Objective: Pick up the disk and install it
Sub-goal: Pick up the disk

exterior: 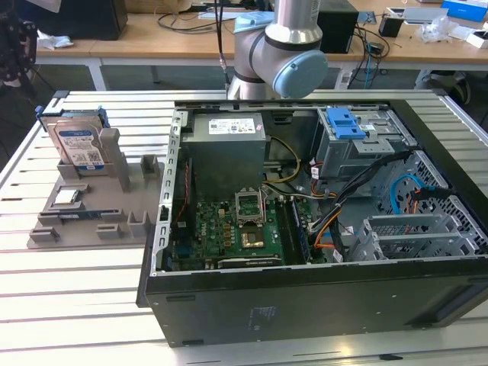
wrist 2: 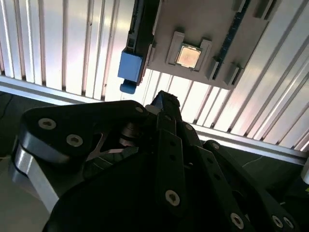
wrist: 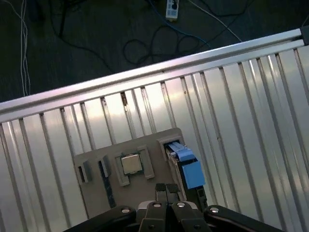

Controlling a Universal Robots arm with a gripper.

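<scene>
The disk point(exterior: 80, 145) stands on edge in a slot of a grey holder point(exterior: 84, 221) at the exterior view's left, its blue-and-white label facing out and a blue bracket along its edges. In the first wrist view the disk point(wrist: 186, 166) is seen edge-on from above, with my gripper point(wrist: 166, 189) hovering above the holder point(wrist: 145, 140), beside the disk and apart from it. The second wrist view shows the disk's blue bracket point(wrist 2: 130, 65) beyond the gripper point(wrist 2: 164, 99). The fingers are shut together with nothing between them.
A square chip point(wrist: 129, 164) lies in a pocket of the holder beside the disk. An open computer case point(exterior: 305, 290) takes up the exterior view's right, with a grey box point(exterior: 226, 141) and a metal cage with a blue handle point(exterior: 343, 126). The slatted table edge point(wrist: 145, 79) borders a floor with cables.
</scene>
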